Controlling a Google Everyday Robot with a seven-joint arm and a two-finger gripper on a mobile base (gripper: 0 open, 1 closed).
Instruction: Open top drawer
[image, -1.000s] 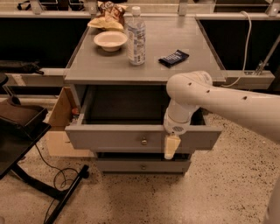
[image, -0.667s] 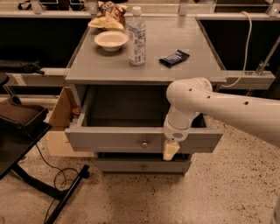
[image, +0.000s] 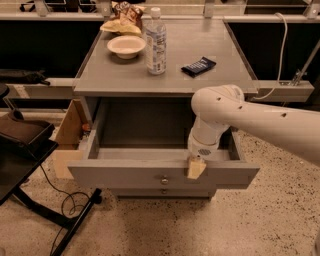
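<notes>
**Top drawer out, my end effector at its front edge**

The top drawer (image: 120, 175) stands well out from under the desk (image: 115, 80), showing its plain grey inside. My end effector (image: 196, 168) rests on the top edge of the drawer front, just right of the knob (image: 164, 180). I judge it is hooked there to drag the drawer. I cannot tell how far open it is.

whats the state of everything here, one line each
wide grey wooden top drawer: pulled out, open
narrower grey drawer below it: shut
clear plastic water bottle: upright, cap on
white round bowl: upright
dark blue snack packet: lying flat
gripper: at the top drawer's front edge, right of its knob
</notes>
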